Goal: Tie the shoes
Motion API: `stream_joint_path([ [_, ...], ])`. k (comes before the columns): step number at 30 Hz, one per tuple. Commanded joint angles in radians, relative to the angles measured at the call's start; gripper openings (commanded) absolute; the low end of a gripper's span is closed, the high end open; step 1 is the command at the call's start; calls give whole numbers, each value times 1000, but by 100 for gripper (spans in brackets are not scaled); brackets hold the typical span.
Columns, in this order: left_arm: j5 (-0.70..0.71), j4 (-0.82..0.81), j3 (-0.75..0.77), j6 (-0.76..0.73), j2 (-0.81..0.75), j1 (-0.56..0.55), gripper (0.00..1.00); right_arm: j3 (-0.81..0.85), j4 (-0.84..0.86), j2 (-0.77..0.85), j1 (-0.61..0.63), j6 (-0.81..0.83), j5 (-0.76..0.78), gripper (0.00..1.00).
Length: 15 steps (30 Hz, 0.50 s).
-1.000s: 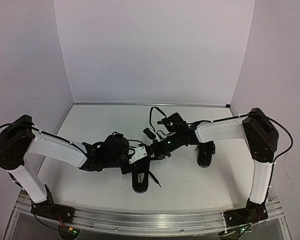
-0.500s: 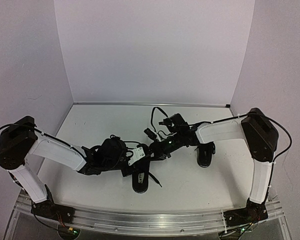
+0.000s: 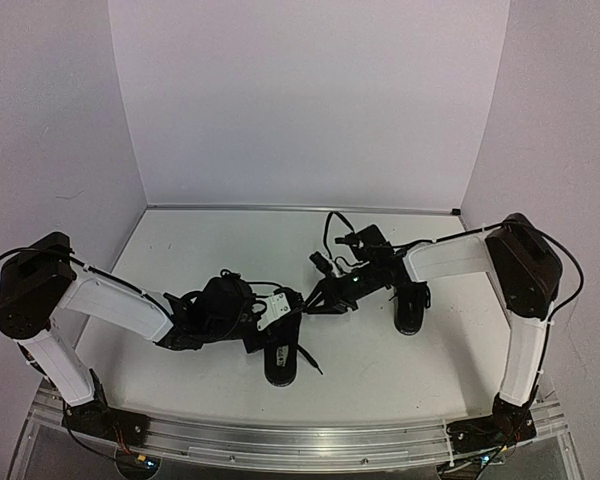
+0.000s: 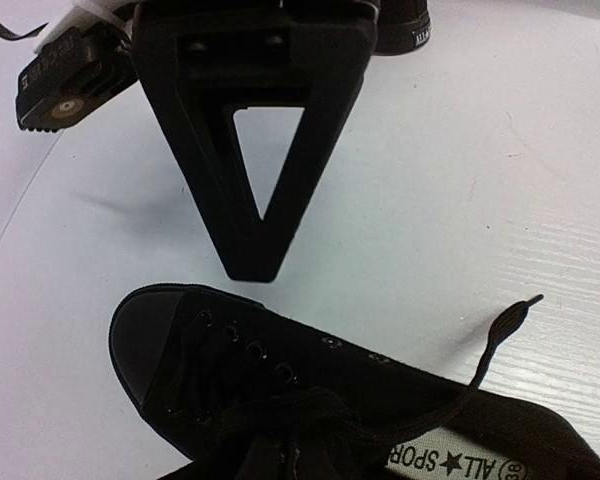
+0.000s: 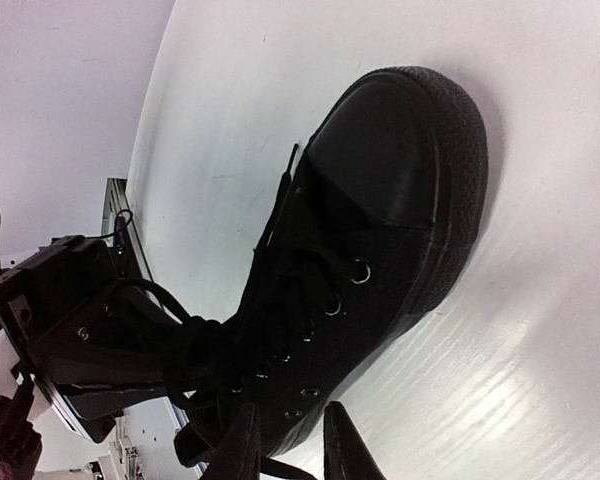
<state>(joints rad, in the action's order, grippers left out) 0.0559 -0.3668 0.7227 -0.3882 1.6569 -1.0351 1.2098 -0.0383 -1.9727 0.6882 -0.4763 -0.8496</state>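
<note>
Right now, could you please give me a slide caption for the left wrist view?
Black shoe on the white table, one lace end trailing loose, right gripper beside its toe.

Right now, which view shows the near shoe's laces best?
Right wrist: the laces show along nearly the whole row, with the eyelets clear. Left wrist shows only the toe-end lacing and one loose end. In the top view the shoe is small, dark and partly hidden.

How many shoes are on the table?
2. One shoe lies at the front centre; the other shoe lies to its right, partly under the right arm.
</note>
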Motion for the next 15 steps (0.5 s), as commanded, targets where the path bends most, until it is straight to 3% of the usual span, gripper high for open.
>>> stream_joint_path([
  [1,16,-26,-7,3,-8,0,0,37,37,-39,25,-4,-29,19],
  [15,27,-101,-41,23,-4,0,0,-72,365,-91,27,-209,-162,16],
])
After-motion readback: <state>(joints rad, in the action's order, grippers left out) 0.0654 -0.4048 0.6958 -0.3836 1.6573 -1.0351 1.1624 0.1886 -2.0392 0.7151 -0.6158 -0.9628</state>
